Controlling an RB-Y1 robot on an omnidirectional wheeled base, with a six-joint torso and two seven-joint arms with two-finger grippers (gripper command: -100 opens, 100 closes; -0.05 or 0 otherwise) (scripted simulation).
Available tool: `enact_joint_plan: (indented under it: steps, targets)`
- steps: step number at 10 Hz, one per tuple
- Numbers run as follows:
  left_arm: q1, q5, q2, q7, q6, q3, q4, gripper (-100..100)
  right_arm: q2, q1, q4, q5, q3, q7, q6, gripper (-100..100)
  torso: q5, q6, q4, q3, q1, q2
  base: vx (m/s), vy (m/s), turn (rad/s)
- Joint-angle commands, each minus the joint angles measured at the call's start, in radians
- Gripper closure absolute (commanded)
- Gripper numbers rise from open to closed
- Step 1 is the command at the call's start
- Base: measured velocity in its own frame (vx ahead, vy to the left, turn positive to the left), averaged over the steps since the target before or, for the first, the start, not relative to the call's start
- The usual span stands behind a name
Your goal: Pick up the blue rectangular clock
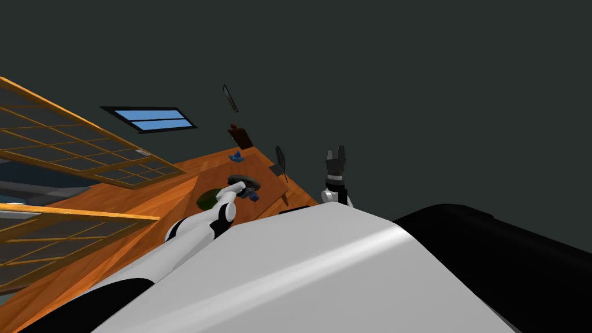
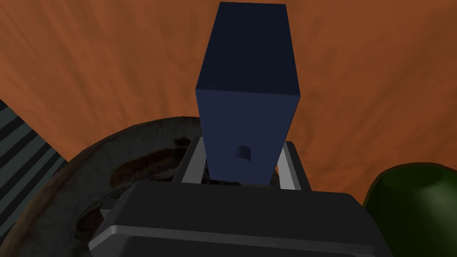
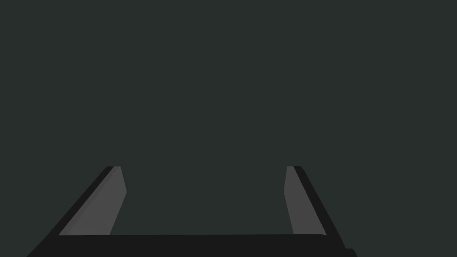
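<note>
Blue clock [image 2: 247, 89], one, clamped in left tool [image 2: 243, 149]; right tool [image 3: 203, 169] spread.

Wooden surface [image 1: 173, 185], orange-brown: a dark green bowl [image 2: 415, 209] sits just beside a rusty round dish [image 2: 80, 187], and at the far corner, a small blue piece [image 1: 235, 156] and a brown board [image 1: 241, 137].

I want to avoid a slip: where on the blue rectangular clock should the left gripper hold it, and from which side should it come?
I would grip the blue clock across its two flat, parallel long sides, coming in from the end face with the small round knob. Those sides give the fingers even contact. The left gripper is placed so, one finger on each side.
</note>
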Motion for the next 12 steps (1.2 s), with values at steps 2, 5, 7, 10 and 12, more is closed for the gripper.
enact_joint_plan:
  steps: [2,5,7,10,12]
  targets:
    - [-0.025,-0.024,-0.017,0.081,0.009,-0.047,0.007,100,0.000,0.000,0.000,0.000,0.000,0.000,0.000,0,0.001,0.004,0.001,0.002,0.002,0.003,-0.105,0.116,-0.246]
    - [-0.054,-0.048,-0.033,0.164,0.012,-0.095,0.022,100,0.000,0.000,0.000,0.000,0.000,0.000,0.000,0,0.000,0.000,0.000,0.000,0.000,0.000,-0.058,0.067,-0.073]
    - [-0.054,-0.048,-0.033,0.222,0.012,-0.095,0.022,100,0.000,0.000,0.000,0.000,0.000,0.000,0.000,0,0.000,0.002,0.001,0.002,0.003,0.004,-0.100,0.087,-0.125]
    - [-0.082,-0.072,-0.049,0.302,0.015,-0.142,0.037,100,0.000,0.000,0.000,0.000,0.000,0.000,0.000,0,0.000,0.003,0.001,0.002,0.003,0.003,-0.087,0.106,-0.154]
    - [-0.082,-0.072,-0.049,0.349,0.015,-0.142,0.037,100,0.000,0.000,0.000,0.000,0.000,0.000,0.000,0,0.000,-0.001,0.001,0.002,0.002,0.003,-0.041,0.030,0.021]
